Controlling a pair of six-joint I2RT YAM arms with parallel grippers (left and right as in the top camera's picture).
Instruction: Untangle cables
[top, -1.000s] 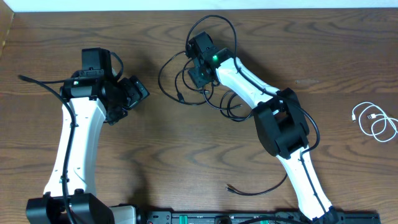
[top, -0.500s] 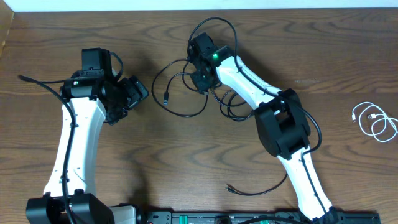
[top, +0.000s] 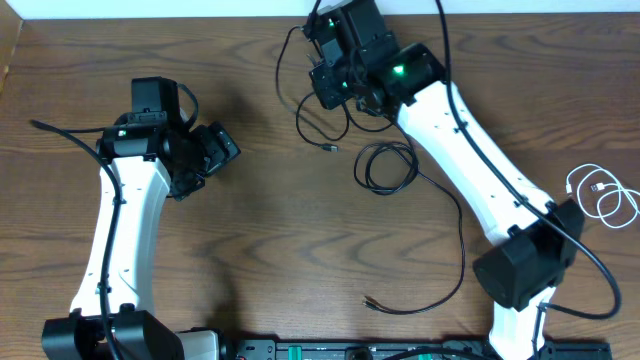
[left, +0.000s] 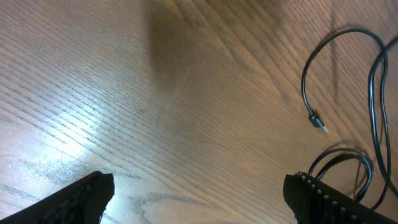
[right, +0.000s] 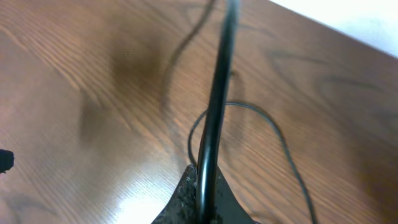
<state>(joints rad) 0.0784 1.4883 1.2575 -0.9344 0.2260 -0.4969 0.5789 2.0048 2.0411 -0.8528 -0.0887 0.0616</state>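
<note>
The right pincer (top: 332, 85) is at the far edge of the table (top: 300, 250), near its middle. In the right wrist view its jaws (right: 202, 200) are closed tight on a thin black cable (right: 219, 87), which runs straight up from between the fingertips and is raised off the wood. From overhead, that cable hangs in a loose loop to the left of the pincer, and its free plug end (top: 328, 148) lies on the table just below.

A coil (top: 362, 168) of black cable rests on the table near the plug, below the right arm's wrist. Whether it belongs to the held cable cannot be told. A long black cable (top: 462, 260) trails from beside the coil toward the near edge and ends in a small plug. A white cable (top: 600, 195), in loose loops, lies well apart at the right side of the table.

The left pincer (top: 218, 150) is well to the left of the cables. Its jaws are spread wide and hold nothing. In its own wrist view (left: 199, 199) the dark fingers (left: 84, 198) frame bare wood, with the plug end and coil at the right.
</note>
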